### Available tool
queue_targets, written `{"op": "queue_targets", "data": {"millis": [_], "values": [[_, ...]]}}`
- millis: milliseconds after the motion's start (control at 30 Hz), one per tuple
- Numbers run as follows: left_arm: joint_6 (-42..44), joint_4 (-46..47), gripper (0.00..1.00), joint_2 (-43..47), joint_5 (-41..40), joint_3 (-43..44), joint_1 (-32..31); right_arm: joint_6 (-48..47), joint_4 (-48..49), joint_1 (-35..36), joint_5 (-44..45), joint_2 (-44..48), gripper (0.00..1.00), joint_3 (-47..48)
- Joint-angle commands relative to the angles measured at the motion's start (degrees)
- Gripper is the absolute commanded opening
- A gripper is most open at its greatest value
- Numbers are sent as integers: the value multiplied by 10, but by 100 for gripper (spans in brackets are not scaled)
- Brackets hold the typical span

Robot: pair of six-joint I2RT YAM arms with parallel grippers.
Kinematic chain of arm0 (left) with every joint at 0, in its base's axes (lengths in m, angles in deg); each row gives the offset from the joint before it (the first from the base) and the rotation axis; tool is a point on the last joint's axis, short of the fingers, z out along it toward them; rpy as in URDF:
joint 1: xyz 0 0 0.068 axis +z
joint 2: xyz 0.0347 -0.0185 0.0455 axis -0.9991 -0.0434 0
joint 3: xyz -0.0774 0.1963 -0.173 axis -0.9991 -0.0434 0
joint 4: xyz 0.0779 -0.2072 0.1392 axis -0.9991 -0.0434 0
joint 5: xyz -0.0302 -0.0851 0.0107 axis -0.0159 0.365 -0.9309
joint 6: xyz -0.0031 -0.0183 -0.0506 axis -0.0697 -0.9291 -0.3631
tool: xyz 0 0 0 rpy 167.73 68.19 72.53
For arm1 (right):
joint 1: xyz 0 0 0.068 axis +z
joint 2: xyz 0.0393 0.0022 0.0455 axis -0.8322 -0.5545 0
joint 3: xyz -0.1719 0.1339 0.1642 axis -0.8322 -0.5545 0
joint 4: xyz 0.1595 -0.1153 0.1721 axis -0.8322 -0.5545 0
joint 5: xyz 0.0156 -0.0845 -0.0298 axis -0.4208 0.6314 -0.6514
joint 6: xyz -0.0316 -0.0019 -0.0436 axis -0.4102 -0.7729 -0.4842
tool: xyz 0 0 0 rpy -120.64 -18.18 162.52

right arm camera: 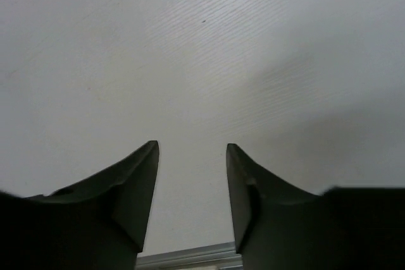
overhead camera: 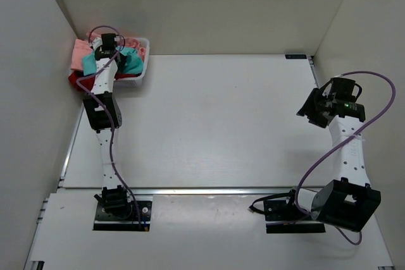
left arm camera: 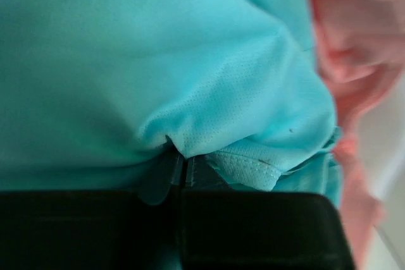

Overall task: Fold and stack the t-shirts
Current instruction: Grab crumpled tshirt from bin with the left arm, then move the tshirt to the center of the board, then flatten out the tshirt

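Observation:
The teal t-shirt (overhead camera: pixel 130 61) lies bunched in the white basket (overhead camera: pixel 144 61) at the far left corner, with the salmon pink t-shirt (overhead camera: pixel 79 54) beside it and the dark red t-shirt (overhead camera: pixel 77 80) under them. My left gripper (overhead camera: pixel 109 47) reaches into the basket. In the left wrist view the left gripper (left arm camera: pixel 183 159) is shut on a fold of the teal t-shirt (left arm camera: pixel 190 80), and pink cloth (left arm camera: pixel 354 61) shows at the right. My right gripper (overhead camera: pixel 311 110) hovers over the table at the right; in its wrist view it (right arm camera: pixel 192 150) is open and empty.
White walls stand close on the left, back and right. The basket sits against the left wall. The bare white table (overhead camera: pixel 215 118) lies between the arms. A metal rail (right arm camera: pixel 190 258) runs along the table edge under the right gripper.

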Motion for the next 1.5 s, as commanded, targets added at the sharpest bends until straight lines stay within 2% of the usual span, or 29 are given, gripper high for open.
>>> {"op": "queue_targets", "data": {"millis": [0, 33, 100, 133, 167, 267, 333, 400, 467, 500, 567, 633, 700, 767, 867, 933, 967, 1000, 1033, 1100, 1133, 1167, 1200, 1233, 1300, 1333, 1367, 1467], "values": [[-13, 6, 4, 32, 16, 55, -4, 18, 6, 7, 4, 22, 42, 14], [-16, 9, 0, 53, 12, 51, -4, 16, 1, 2, 0, 21, 35, 13], [-14, 25, 0, 93, 2, 15, -9, 6, 4, -7, -4, 17, 31, 14], [-20, 27, 0, 126, -14, -10, -13, -7, -1, -9, 4, 10, 22, 16], [-27, 26, 0, 166, -34, -21, -17, -12, -1, -10, 10, 12, 19, 17], [-15, 58, 0, 267, -61, -98, -24, -41, 13, -13, 32, 39, 20, 2], [-13, 60, 0, 308, -33, -111, -39, -51, 56, -15, 45, 73, 22, -33], [-40, 81, 0, 371, 40, -137, -51, -53, 81, -19, 44, 106, 20, -73], [-54, 91, 0, 414, 74, -165, -96, -53, 86, -12, 30, 124, 19, -86], [-47, 76, 0, 430, 86, -151, -107, -51, 90, -8, 29, 132, 18, -92], [-27, 28, 0, 434, 92, -58, -169, -52, 93, 33, 50, 155, 18, -106], [-22, -10, 0, 443, 103, -17, -203, -46, 98, 59, 57, 175, 18, -122], [-93, 2, 0, 492, 186, -60, -195, -39, 108, 60, 44, 194, 20, -136], [-143, 46, 0, 545, 252, -207, -195, -37, 123, 65, 29, 205, 20, -146], [-157, 83, 0, 609, 261, -338, -220, -30, 134, 81, 6, 200, 22, -139], [-153, 70, 0, 607, 286, -380, -228, -29, 134, 91, 1, 197, 22, -133], [-149, 57, 4, 603, 317, -399, -234, -34, 136, 94, -2, 195, 22, -130], [-143, 55, 16, 602, 331, -440, -235, -33, 137, 94, -10, 191, 24, -127], [-148, 66, 51, 602, 371, -468, -234, -30, 141, 97, -13, 188, 29, -127], [-179, 133, 51, 626, 437, -627, -226, -27, 152, 100, -34, 167, 39, -126], [-216, 183, 54, 647, 468, -674, -220, -16, 157, 112, -39, 155, 46, -122], [-267, 252, 67, 674, 496, -767, -216, -10, 161, 116, -49, 146, 55, -120], [-290, 288, 73, 684, 504, -847, -207, -5, 173, 134, -61, 120, 60, -121], [-308, 315, 72, 706, 502, -896, -205, 6, 180, 163, -62, 92, 66, -110], [-288, 303, 76, 726, 474, -922, -200, 17, 198, 224, -42, 57, 69, -96], [-247, 258, 79, 729, 449, -912, -196, 25, 207, 257, -40, 32, 70, -94], [-193, 206, 84, 726, 416, -887, -197, 33, 224, 275, -37, 14, 71, -88], [-83, 103, 84, 711, 307, -816, -203, 55, 254, 338, -41, -81, 72, -68]]}}
